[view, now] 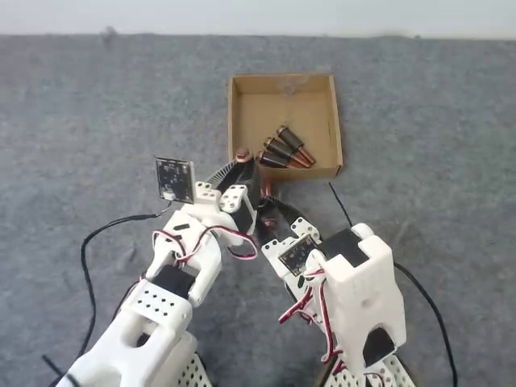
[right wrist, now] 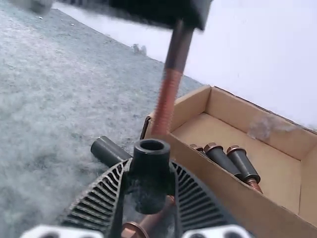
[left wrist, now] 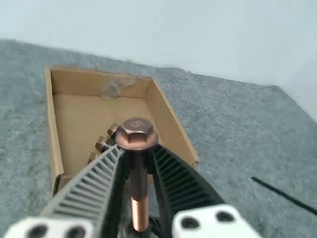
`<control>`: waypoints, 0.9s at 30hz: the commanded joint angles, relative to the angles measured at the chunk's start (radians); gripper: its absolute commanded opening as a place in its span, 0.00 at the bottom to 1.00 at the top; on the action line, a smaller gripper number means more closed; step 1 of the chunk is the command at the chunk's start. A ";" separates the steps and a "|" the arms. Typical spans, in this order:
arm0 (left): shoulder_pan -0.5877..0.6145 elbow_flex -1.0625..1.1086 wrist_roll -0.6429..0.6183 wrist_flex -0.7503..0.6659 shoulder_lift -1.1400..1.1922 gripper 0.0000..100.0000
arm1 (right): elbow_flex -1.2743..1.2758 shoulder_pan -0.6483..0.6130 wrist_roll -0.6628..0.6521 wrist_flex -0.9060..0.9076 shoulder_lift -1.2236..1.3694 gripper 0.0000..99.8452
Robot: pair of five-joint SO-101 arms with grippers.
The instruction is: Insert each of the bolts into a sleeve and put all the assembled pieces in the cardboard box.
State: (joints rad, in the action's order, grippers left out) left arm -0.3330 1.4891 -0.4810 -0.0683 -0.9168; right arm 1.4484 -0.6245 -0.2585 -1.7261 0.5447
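Note:
My left gripper [view: 242, 167] [left wrist: 136, 163] is shut on a copper bolt [view: 243, 155] [left wrist: 135, 144], head up, just in front of the cardboard box [view: 282, 78] [left wrist: 54, 129]. My right gripper [view: 268, 213] [right wrist: 150, 181] is shut on a black sleeve [right wrist: 150, 168] held upright beneath it. In the right wrist view the bolt [right wrist: 171, 84] hangs tilted, its threaded tip at the far rim of the sleeve's mouth. Three assembled pieces [view: 284, 150] [right wrist: 230, 161] lie in the box [right wrist: 223, 193].
A loose black sleeve [right wrist: 106, 148] lies on the grey carpet beside the box's near corner. A copper bolt [right wrist: 143, 229] lies below my right gripper. A thin black cable [view: 343, 205] [left wrist: 287, 198] runs across the carpet right of the arms.

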 commanded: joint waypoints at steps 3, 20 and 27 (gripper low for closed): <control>-0.032 0.002 0.014 -0.038 -0.012 0.01 | -0.003 0.015 -0.011 -0.033 -0.067 0.01; -0.031 0.073 0.014 -0.196 -0.003 0.01 | 0.021 0.033 -0.006 -0.031 -0.116 0.01; -0.031 0.125 0.014 -0.328 -0.003 0.01 | 0.032 0.028 0.064 -0.031 -0.116 0.01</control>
State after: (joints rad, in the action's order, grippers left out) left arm -0.3575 1.6256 -0.4780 -0.3491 -0.9183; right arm 1.4730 -0.6030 -0.2156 -1.7261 0.5002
